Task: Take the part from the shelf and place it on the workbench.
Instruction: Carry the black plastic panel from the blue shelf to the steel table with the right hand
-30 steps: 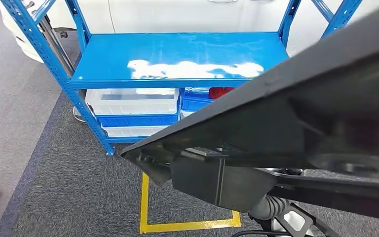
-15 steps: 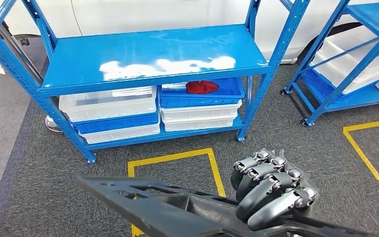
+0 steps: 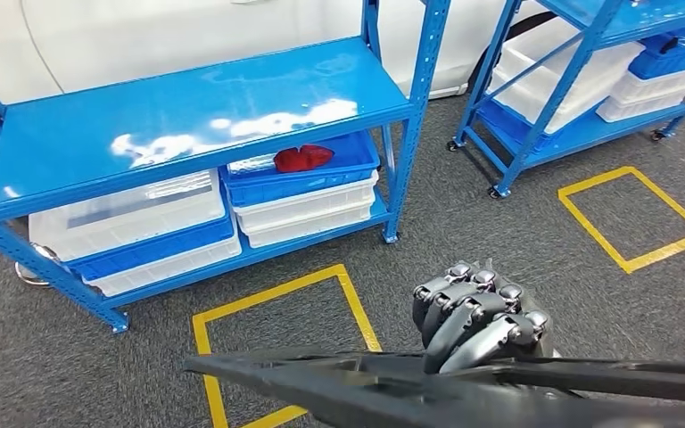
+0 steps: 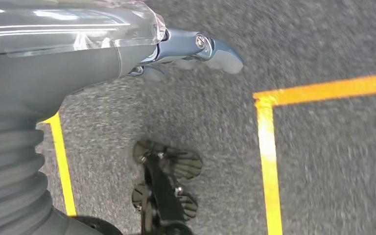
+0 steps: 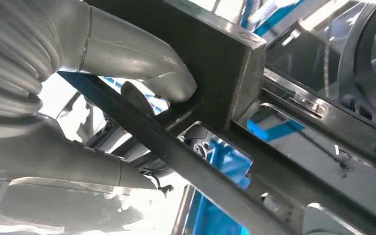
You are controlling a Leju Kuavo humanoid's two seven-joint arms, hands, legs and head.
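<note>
Right hand (image 3: 479, 321): fingers curled over the black part (image 3: 366, 388), gripping it.
Left hand (image 4: 196, 49): hangs above grey floor (image 4: 323, 161); grasp unclear.
Shelf (image 3: 187, 116): blue, just ahead.

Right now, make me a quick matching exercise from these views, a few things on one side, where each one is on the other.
Things:
1. black part
2. red piece
3. yellow tape square
4. white bins

Places:
A. in a blue bin on the lower shelf
B. on the grey carpet
C. held in the right robot hand
D. under the blue shelf top, at left

Pairs: 1-C, 2-A, 3-B, 4-D
</note>
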